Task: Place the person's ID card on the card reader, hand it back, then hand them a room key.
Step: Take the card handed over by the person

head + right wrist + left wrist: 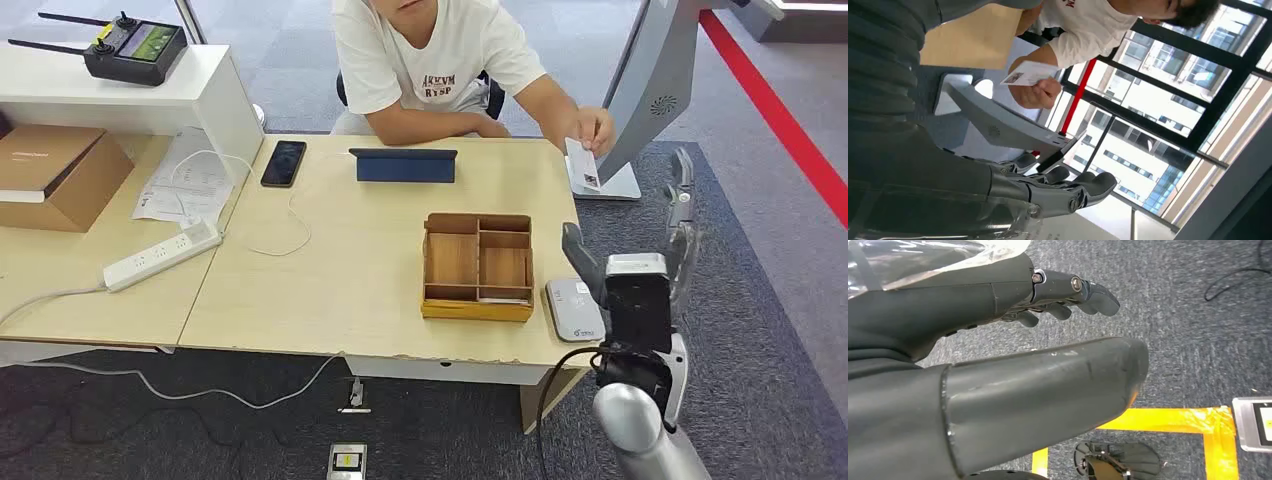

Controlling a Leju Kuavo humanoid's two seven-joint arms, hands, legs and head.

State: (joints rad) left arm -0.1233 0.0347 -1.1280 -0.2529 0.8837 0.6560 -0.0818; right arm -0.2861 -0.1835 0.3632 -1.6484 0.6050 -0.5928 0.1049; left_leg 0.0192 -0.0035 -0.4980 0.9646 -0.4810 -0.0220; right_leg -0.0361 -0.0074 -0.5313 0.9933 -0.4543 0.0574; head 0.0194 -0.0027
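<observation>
The person's hand holds a white ID card at the table's far right corner — right hand raised, fingers spread, empty; left hand also empty.

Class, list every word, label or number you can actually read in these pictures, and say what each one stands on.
"ARKVM" over "RYSP", roughly: the person's white T-shirt, small and uncertain.
ID card in the person's hand: print too small to read.
Card reader: logo blurred.
Papers and cardboard box: print unreadable.
</observation>
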